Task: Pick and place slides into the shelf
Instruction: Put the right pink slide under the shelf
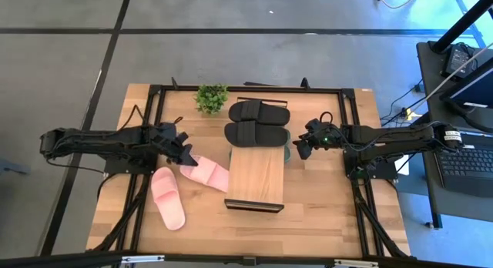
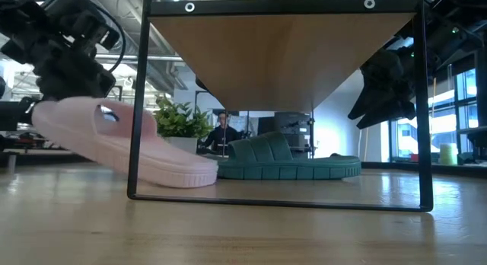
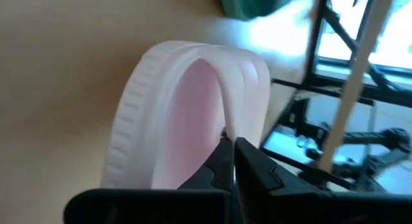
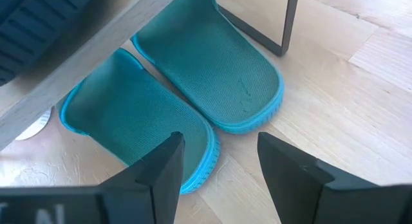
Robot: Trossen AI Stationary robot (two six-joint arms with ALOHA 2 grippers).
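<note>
Left claw (image 1: pixel 183 154) closed on pink slide (image 1: pixel 206 172), lying diagonally, heel toward shelf (image 1: pixel 256 175). Right claw (image 1: pixel 302 147) open. Green slides (image 4: pixel 193 102) partly hidden under shelf.

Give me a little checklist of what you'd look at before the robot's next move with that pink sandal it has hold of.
1. Left gripper shut on the pink slide: ok, fingers pinch its strap edge.
2. Slide lifted at the gripped end: ok, the low view shows that end raised, the other end on the table.
3. Room in the shelf for it: cannot tell; the green slides already lie under the plank.
4. Second pink slide out of the path: ok, it lies apart, nearer the table's front.
5. Right gripper clear of the route: ok, open, waiting on the shelf's far side.
</note>
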